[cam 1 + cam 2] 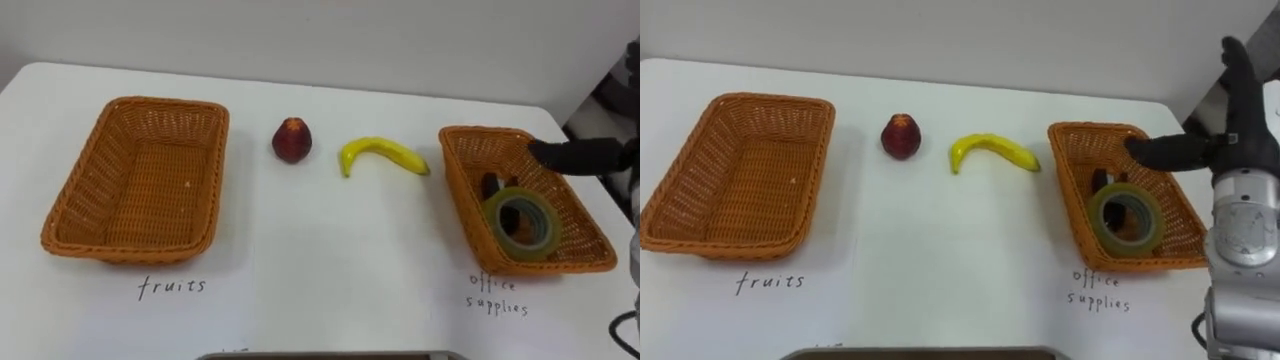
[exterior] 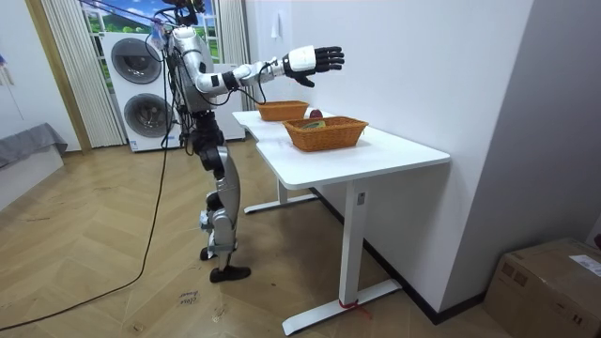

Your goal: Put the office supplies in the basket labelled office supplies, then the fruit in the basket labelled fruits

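A red apple (image 1: 291,140) and a yellow banana (image 1: 380,153) lie on the white table between two wicker baskets. The left basket (image 1: 140,180), labelled fruits, holds nothing. The right basket (image 1: 457,172), labelled office supplies, holds a roll of tape (image 1: 523,222) and a small dark item (image 1: 492,185). My right hand (image 1: 1240,140) hovers open above the right basket's far right side, fingers pointing forward and thumb pointing left, touching nothing. In the room view my right hand (image 2: 315,59) is raised well above the table.
I stand at the long side of the white table (image 2: 394,150), which is set against a wall. Handwritten labels sit in front of each basket. A dark flat edge (image 1: 330,354) shows at the table's near side. Washing machines (image 2: 141,89) stand behind me.
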Available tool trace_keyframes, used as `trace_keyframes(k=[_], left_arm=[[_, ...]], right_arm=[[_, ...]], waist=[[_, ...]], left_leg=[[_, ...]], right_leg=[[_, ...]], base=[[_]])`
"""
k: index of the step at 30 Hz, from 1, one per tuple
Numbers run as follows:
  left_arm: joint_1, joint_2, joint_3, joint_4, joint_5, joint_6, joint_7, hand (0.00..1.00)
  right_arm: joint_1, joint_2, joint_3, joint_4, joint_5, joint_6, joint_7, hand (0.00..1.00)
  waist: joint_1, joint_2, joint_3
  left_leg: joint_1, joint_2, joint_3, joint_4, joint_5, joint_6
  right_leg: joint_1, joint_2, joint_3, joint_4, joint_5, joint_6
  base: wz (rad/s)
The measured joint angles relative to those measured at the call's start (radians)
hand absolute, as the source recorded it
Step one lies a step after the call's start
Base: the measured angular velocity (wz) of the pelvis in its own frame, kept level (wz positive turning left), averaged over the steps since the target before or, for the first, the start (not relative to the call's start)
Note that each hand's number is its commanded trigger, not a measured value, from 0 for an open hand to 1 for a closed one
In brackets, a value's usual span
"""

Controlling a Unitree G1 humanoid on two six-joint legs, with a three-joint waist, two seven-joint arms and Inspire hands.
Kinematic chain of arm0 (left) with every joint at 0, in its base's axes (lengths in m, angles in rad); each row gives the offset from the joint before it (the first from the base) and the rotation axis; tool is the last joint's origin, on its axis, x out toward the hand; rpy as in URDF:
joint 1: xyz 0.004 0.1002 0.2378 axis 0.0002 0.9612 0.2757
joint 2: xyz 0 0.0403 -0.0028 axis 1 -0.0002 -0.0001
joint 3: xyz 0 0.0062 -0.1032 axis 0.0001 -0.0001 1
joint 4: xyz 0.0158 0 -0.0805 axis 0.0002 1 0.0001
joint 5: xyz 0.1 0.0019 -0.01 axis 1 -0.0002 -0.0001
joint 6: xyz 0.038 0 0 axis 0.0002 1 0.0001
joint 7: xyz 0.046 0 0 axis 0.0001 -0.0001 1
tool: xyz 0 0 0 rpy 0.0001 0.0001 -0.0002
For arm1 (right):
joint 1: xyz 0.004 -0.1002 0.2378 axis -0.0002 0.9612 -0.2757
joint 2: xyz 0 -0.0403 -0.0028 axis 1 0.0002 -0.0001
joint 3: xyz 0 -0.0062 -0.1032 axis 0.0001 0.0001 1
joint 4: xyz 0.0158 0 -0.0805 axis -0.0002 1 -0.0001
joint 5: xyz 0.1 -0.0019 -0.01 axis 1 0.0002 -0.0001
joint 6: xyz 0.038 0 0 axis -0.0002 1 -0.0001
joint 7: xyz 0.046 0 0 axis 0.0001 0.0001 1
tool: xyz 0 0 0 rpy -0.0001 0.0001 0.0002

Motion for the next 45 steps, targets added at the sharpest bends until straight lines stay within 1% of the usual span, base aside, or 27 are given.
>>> trace_keyframes(k=[1, 2, 3, 4, 5, 6, 7, 8, 10, 11, 13, 14, 16, 18, 21, 23, 26, 29, 30, 31, 33, 38, 42, 45], left_arm=[[0.000, 0.000, -0.002, 0.000, 0.000, 0.000, 0.001, 0.00], [0.002, -0.002, -0.005, 0.002, 0.000, 0.000, 0.003, 0.00], [0.002, -0.003, -0.005, 0.009, 0.000, 0.000, 0.004, 0.00], [0.002, -0.004, -0.004, 0.012, 0.001, 0.000, 0.004, 0.00], [0.001, -0.006, -0.002, 0.020, 0.001, 0.000, 0.004, 0.00], [0.003, -0.008, 0.001, 0.024, 0.002, 0.001, 0.004, 0.00], [0.004, -0.009, 0.003, 0.025, 0.002, 0.001, 0.004, 0.00], [0.007, -0.008, 0.005, 0.026, 0.002, 0.002, 0.004, 0.00], [0.008, -0.006, 0.005, 0.036, 0.002, 0.003, 0.003, 0.00], [0.007, -0.006, 0.005, 0.042, 0.002, 0.004, 0.003, 0.00], [0.004, -0.004, 0.005, 0.058, 0.002, 0.006, 0.001, 0.00], [0.002, -0.003, 0.004, 0.065, 0.001, 0.010, 0.000, 0.00], [0.005, -0.001, 0.003, 0.065, -0.001, 0.015, 0.001, 0.00], [0.003, 0.008, -0.006, 0.066, -0.013, 0.015, 0.001, 0.00], [-0.016, 0.019, -0.005, 0.067, -0.022, 0.021, 0.002, 0.00], [-0.026, 0.032, -0.006, 0.079, -0.022, 0.028, 0.002, 0.00], [-0.057, 0.049, -0.019, 0.103, -0.019, 0.036, 0.001, 0.00], [-0.068, 0.050, -0.021, 0.112, -0.020, 0.042, 0.001, 0.00], [-0.070, 0.049, -0.021, 0.116, -0.020, 0.044, 0.000, 0.00], [-0.071, 0.049, -0.020, 0.117, -0.019, 0.045, -0.002, 0.00], [-0.071, 0.050, -0.018, 0.116, -0.020, 0.047, -0.008, 0.00], [-0.077, 0.050, -0.017, 0.116, -0.021, 0.044, -0.009, 0.00], [-0.080, 0.052, -0.017, 0.116, -0.022, 0.043, -0.010, 0.00], [-0.083, 0.055, -0.018, 0.114, -0.026, 0.044, -0.009, 0.00]], right_arm=[[-0.009, -0.005, 0.010, 0.000, -0.001, 0.000, 0.000, 0.00], [-0.029, -0.011, 0.028, 0.000, -0.001, 0.000, 0.000, 0.00], [-0.044, -0.013, 0.032, 0.000, -0.001, 0.000, 0.004, 0.00], [-0.051, -0.014, 0.032, 0.000, -0.002, 0.000, 0.006, 0.00], [-0.060, -0.020, 0.033, 0.000, -0.008, 0.000, 0.011, 0.00], [-0.067, -0.031, 0.039, 0.000, -0.014, 0.000, 0.015, 0.00], [-0.068, -0.037, 0.044, 0.000, -0.018, 0.000, 0.019, 0.00], [-0.071, -0.049, 0.055, 0.004, -0.017, 0.000, 0.026, 0.00], [-0.086, -0.052, 0.074, 0.011, -0.016, 0.000, 0.048, 0.00], [-0.086, -0.052, 0.080, 0.012, -0.014, 0.000, 0.058, 0.00], [-0.086, -0.052, 0.098, 0.015, -0.012, 0.000, 0.074, 0.00], [-0.087, -0.052, 0.110, 0.015, -0.010, 0.000, 0.084, 0.00], [-0.090, -0.055, 0.136, 0.027, -0.007, 0.000, 0.090, 0.00], [-0.112, -0.064, 0.180, 0.077, -0.010, 0.000, 0.091, 0.00], [-0.160, -0.081, 0.237, 0.139, -0.008, 0.004, 0.091, 0.00], [-0.181, -0.082, 0.257, 0.172, -0.008, 0.009, 0.090, 0.00], [-0.224, -0.082, 0.283, 0.266, -0.009, 0.009, 0.091, 0.00], [-0.245, -0.082, 0.304, 0.317, -0.009, 0.010, 0.093, 0.00], [-0.250, -0.082, 0.304, 0.329, -0.009, 0.010, 0.094, 0.00], [-0.252, -0.082, 0.304, 0.333, -0.009, 0.010, 0.093, 0.00], [-0.254, -0.091, 0.305, 0.343, -0.009, 0.010, 0.093, 0.00], [-0.260, -0.118, 0.314, 0.349, -0.009, 0.010, 0.093, 0.00], [-0.260, -0.118, 0.317, 0.350, -0.009, 0.010, 0.093, 0.00], [-0.262, -0.121, 0.346, 0.350, -0.009, 0.011, 0.093, 0.00]], waist=[[0.001, 0.000, -0.0001], [0.003, -0.004, -0.0025], [0.010, -0.003, -0.0014], [0.017, -0.005, -0.0032], [0.025, -0.005, -0.0028], [0.035, -0.010, -0.0047], [0.044, -0.012, -0.0049], [0.053, -0.014, -0.0029], [0.061, -0.020, -0.0004], [0.074, -0.025, 0.0006], [0.077, -0.031, -0.0007], [0.079, -0.035, 0.0007], [0.092, -0.038, 0.0024], [0.107, -0.041, 0.0040], [0.114, -0.044, 0.0046], [0.130, -0.044, 0.0047], [0.134, -0.045, 0.0044], [0.139, -0.046, 0.0037], [0.144, -0.049, 0.0014], [0.146, -0.052, -0.0003], [0.147, -0.054, 0.0023], [0.158, -0.061, 0.0030], [0.161, -0.069, 0.0033], [0.161, -0.075, 0.0035]], left_leg=[[-0.002, 0.000, -0.002, 0.000, 0.000, 0.000], [-0.004, 0.000, -0.005, 0.000, 0.000, 0.000], [-0.005, 0.000, -0.010, 0.000, 0.000, 0.000], [-0.005, 0.000, -0.012, -0.001, 0.000, 0.000], [-0.004, 0.001, -0.013, 0.000, 0.000, 0.000], [-0.005, 0.001, -0.017, 0.001, 0.000, 0.000], [-0.005, 0.001, -0.018, 0.002, 0.000, 0.000], [-0.005, 0.002, -0.019, 0.003, 0.000, 0.000], [-0.006, 0.002, -0.022, 0.004, 0.000, -0.001], [-0.008, 0.002, -0.024, 0.005, 0.000, -0.001], [-0.017, -0.001, -0.038, 0.007, 0.000, 0.000], [-0.022, -0.003, -0.047, 0.011, 0.000, 0.000], [-0.025, -0.004, -0.049, 0.014, 0.001, 0.001], [-0.038, -0.005, -0.051, 0.020, 0.001, 0.002], [-0.076, -0.005, -0.056, 0.039, 0.000, 0.002], [-0.093, -0.003, -0.058, 0.046, 0.001, 0.001], [-0.117, -0.004, -0.071, 0.057, 0.004, 0.000], [-0.140, -0.004, -0.075, 0.063, 0.004, 0.000], [-0.150, -0.004, -0.076, 0.068, 0.004, 0.000], [-0.157, -0.004, -0.076, 0.069, 0.004, 0.000], [-0.169, -0.004, -0.083, 0.072, 0.004, 0.000], [-0.184, -0.004, -0.085, 0.071, 0.004, 0.000], [-0.185, -0.004, -0.085, 0.070, 0.004, 0.000], [-0.184, -0.004, -0.085, 0.070, 0.004, 0.000]], right_leg=[[-0.001, 0.000, -0.001, 0.000, 0.000, 0.000], [-0.003, 0.000, -0.005, 0.000, 0.000, 0.000], [-0.002, -0.001, -0.010, -0.001, 0.000, 0.000], [-0.002, 0.000, -0.011, -0.001, 0.000, 0.000], [-0.002, 0.000, -0.011, -0.001, -0.001, 0.000], [-0.002, 0.000, -0.014, -0.001, -0.001, 0.000], [-0.002, 0.000, -0.016, -0.001, 0.000, 0.000], [-0.001, 0.000, -0.021, -0.001, 0.000, 0.000], [0.001, -0.001, -0.027, -0.001, 0.000, 0.000], [0.001, -0.001, -0.028, -0.002, 0.000, 0.000], [0.002, -0.005, -0.043, -0.002, 0.000, 0.000], [0.003, -0.007, -0.053, -0.002, 0.000, 0.000], [0.002, -0.010, -0.061, -0.002, 0.000, 0.000], [-0.005, -0.013, -0.069, -0.002, 0.000, 0.000], [-0.033, -0.015, -0.076, -0.001, 0.005, -0.003], [-0.044, -0.014, -0.082, -0.001, 0.008, -0.006], [-0.057, -0.016, -0.098, -0.001, 0.010, -0.007], [-0.074, -0.017, -0.105, -0.001, 0.010, -0.007], [-0.081, -0.017, -0.108, -0.001, 0.010, -0.008], [-0.086, -0.017, -0.109, -0.001, 0.010, -0.008], [-0.094, -0.019, -0.120, -0.003, 0.011, -0.009], [-0.109, -0.018, -0.122, -0.003, 0.011, -0.009], [-0.109, -0.018, -0.123, -0.003, 0.011, -0.009], [-0.109, -0.018, -0.122, -0.003, 0.011, -0.009]], base=[[0.08], [0.08], [0.09], [0.06], [0.07], [0.06], [0.06], [0.07], [0.06], [0.09], [0.19], [0.18], [0.06], [0.06], [0.07], [0.04], [0.15], [0.08], [0.05], [0.05], [0.09], [0.01], [0.00], [0.00]])
